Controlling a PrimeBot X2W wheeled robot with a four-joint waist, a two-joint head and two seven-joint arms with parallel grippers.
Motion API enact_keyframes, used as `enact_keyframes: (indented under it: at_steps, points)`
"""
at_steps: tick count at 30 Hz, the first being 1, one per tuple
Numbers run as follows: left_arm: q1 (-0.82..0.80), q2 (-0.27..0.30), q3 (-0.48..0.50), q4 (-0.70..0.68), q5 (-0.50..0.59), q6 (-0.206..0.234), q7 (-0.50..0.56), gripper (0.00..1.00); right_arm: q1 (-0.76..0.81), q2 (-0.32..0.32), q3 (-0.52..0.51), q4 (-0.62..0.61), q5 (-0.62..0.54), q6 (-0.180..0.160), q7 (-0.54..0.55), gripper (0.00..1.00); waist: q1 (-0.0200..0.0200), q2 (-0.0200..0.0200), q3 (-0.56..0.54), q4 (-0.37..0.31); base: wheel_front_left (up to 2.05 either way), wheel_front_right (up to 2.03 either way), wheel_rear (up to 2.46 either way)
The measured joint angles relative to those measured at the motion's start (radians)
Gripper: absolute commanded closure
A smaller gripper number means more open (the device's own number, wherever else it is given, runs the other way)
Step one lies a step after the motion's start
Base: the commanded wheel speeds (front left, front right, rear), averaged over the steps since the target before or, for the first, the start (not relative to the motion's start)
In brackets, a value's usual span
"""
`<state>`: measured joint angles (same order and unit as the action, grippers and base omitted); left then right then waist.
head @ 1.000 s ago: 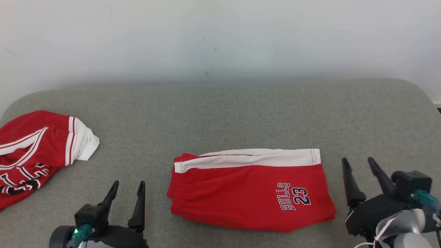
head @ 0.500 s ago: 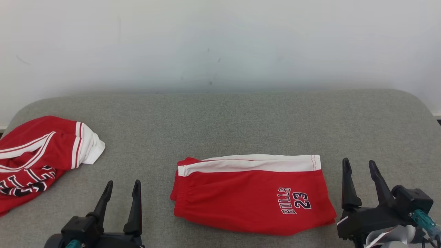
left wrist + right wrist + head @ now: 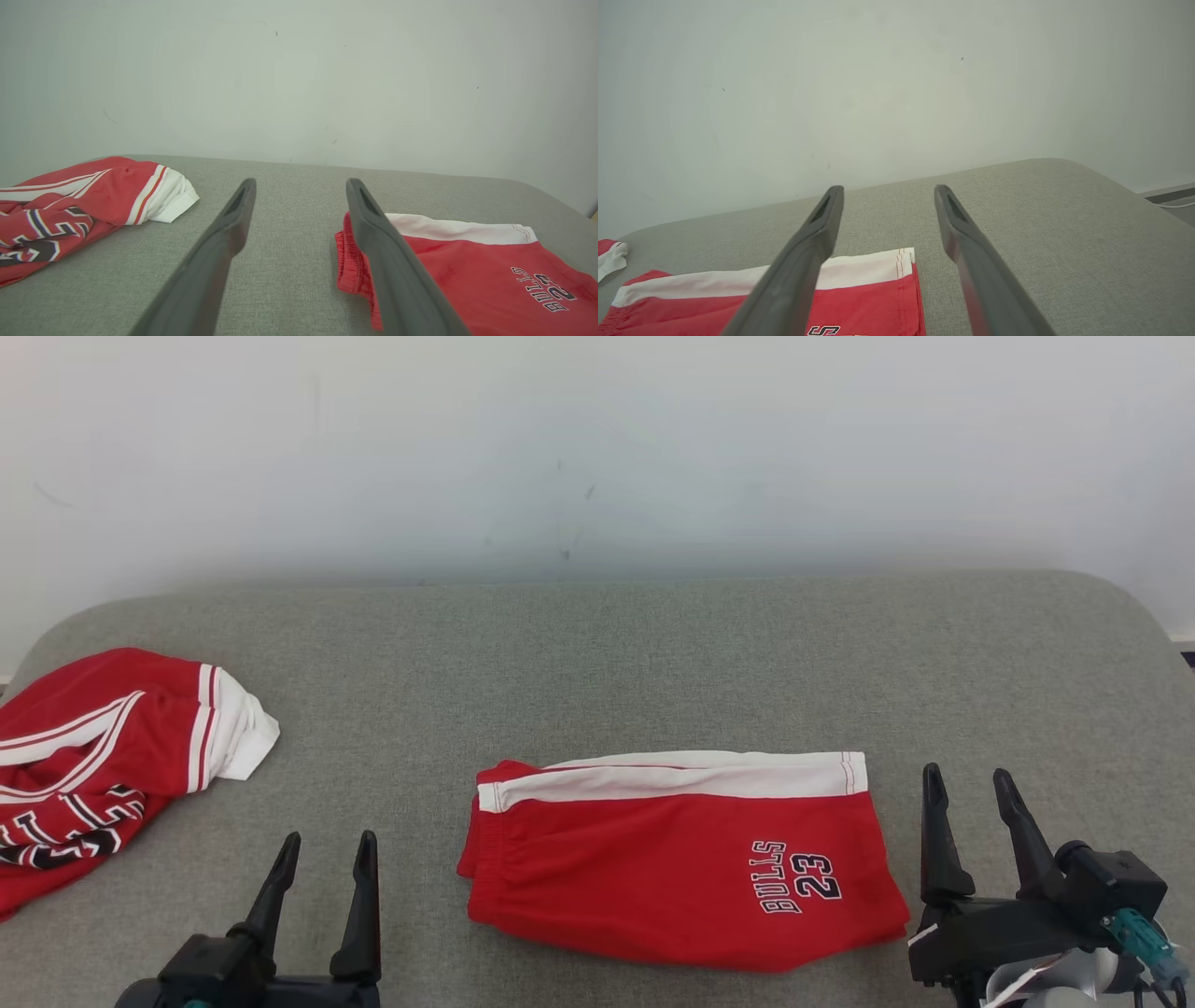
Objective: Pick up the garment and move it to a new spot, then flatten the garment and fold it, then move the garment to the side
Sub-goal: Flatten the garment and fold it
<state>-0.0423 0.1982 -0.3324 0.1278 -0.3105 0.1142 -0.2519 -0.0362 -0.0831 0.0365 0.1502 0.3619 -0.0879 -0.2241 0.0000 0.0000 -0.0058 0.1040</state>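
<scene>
- The folded red shorts with a white side stripe and "BULLS 23" print (image 3: pixel 672 868) lie mid-surface, between my grippers.
- My left gripper (image 3: pixel 329 840) and right gripper (image 3: pixel 966 775) both stand spread wide, holding nothing.
- I judge the sideways move is next: I'd pinch all layers at both short ends and lift level so the fold holds.
- The grey woven upholstered surface (image 3: pixel 607 653) carries a crumpled red-and-white jersey (image 3: pixel 84 756) at its far left, and a plain white wall (image 3: pixel 597 448) stands behind.

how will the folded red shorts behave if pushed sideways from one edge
Probably floppy: the folded shorts are thin cloth, so layers would likely slip apart. The textured grey cushion looks grippy, so they may bunch rather than glide.
</scene>
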Motion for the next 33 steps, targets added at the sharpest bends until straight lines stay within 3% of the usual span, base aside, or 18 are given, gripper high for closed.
enact_keyframes:
  at_steps: [6, 13, 21, 33]
  points:
    - [0.007, -0.001, -0.001, -0.01, 0.002, 0.0, 0.0, 0.0, -0.003, -0.002, -0.012, 0.009, 0.0, -0.005, 0.008, 0.0, 0.0, 0.0, 0.01, 0.001, 0.0, 0.0, 0.0]
    - [0.012, -0.007, -0.007, -0.016, 0.005, 0.0, 0.0, 0.0, -0.028, -0.055, -0.01, 0.044, -0.015, -0.018, 0.187, 0.0, 0.0001, 0.0, 0.023, 0.002, 0.0, 0.0, 0.0]
    - [0.009, -0.015, -0.022, -0.027, 0.026, -0.01, 0.0, 0.0, -0.177, -0.094, 0.036, 0.164, -0.006, -0.008, 0.447, 0.0, 0.0, 0.0, 0.057, 0.008, 0.0, 0.0, 0.0]
    - [-0.026, -0.027, -0.042, -0.007, 0.032, -0.028, 0.0, 0.0, -0.243, -0.102, 0.045, 0.329, 0.021, -0.009, 0.639, 0.0, 0.0001, 0.0, 0.083, 0.056, 0.0, 0.0, 0.0]
